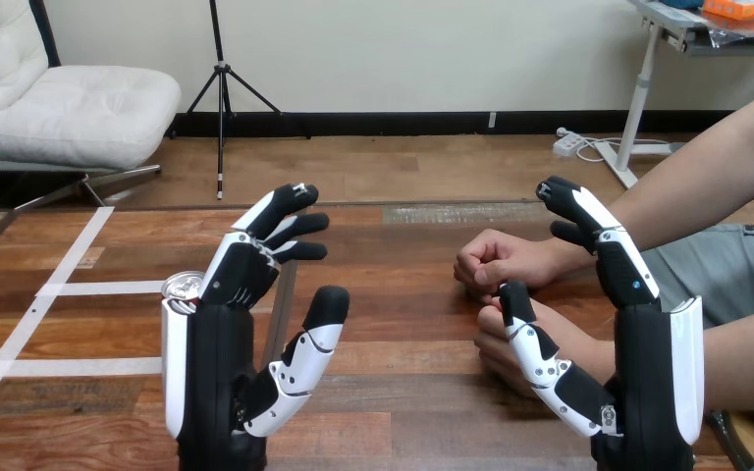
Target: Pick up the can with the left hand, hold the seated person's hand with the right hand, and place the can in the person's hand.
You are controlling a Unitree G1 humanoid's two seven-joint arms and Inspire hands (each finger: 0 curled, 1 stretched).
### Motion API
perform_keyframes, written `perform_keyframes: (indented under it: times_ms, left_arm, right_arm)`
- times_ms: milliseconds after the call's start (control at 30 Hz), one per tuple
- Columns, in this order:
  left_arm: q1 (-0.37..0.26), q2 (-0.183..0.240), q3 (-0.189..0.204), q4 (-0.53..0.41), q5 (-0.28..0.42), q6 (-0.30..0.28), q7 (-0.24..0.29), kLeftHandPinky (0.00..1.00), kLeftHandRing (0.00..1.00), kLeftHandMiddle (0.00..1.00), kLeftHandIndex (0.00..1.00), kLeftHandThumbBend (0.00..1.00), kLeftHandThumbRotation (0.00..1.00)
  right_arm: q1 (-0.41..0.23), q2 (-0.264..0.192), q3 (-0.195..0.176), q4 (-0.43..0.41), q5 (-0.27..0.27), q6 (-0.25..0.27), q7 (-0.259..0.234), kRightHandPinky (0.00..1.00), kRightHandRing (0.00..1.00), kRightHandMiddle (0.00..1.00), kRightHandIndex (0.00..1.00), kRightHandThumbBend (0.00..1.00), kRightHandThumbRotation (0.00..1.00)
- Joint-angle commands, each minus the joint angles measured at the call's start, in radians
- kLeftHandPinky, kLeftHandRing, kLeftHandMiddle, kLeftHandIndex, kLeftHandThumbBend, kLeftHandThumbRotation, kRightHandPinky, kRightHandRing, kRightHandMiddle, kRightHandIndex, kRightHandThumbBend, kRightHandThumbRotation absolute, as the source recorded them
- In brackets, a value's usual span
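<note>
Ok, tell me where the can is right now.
In the head view the can is at the left of the table, mostly hidden behind the left hand; its silver top shows at that hand's left edge.

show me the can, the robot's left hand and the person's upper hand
can (183, 287): head view, on its silver top
left hand (218, 365): head view, on the black middle of the hand
person's upper hand (499, 260): head view, on the back of the fist

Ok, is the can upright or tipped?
Upright: the can shows its round silver top facing up, just behind the left hand. That hand hides its body; the fingers are straight, not around it.
</note>
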Motion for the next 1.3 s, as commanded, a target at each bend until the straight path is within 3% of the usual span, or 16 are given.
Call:
perform_keyframes:
  times_ms: [0,533,867,1267]
  left_arm:
    - [-0.056,-0.033,0.047,-0.023,0.028,0.003,0.029,0.63,0.73,0.79,0.77,0.49,0.49]
    - [-0.063,0.016,0.201,-0.137,0.192,0.067,0.138,0.74,0.81,0.84,0.82,0.50,0.30]
    - [-0.070,0.045,0.233,-0.184,0.154,0.093,0.144,0.77,0.83,0.85,0.82,0.59,0.20]
    - [-0.092,0.092,0.262,-0.206,0.129,0.115,0.130,0.73,0.82,0.85,0.82,0.65,0.14]
  right_arm:
    - [-0.060,0.014,-0.012,-0.009,0.003,0.000,0.001,0.76,0.83,0.86,0.80,0.32,0.17]
    - [-0.066,0.016,-0.014,-0.003,0.004,-0.002,-0.001,0.76,0.83,0.86,0.80,0.33,0.17]
    - [-0.066,0.014,-0.015,-0.005,0.003,0.002,0.005,0.77,0.83,0.86,0.80,0.33,0.17]
    - [-0.073,0.014,-0.018,0.005,-0.007,-0.002,-0.001,0.77,0.84,0.86,0.81,0.33,0.18]
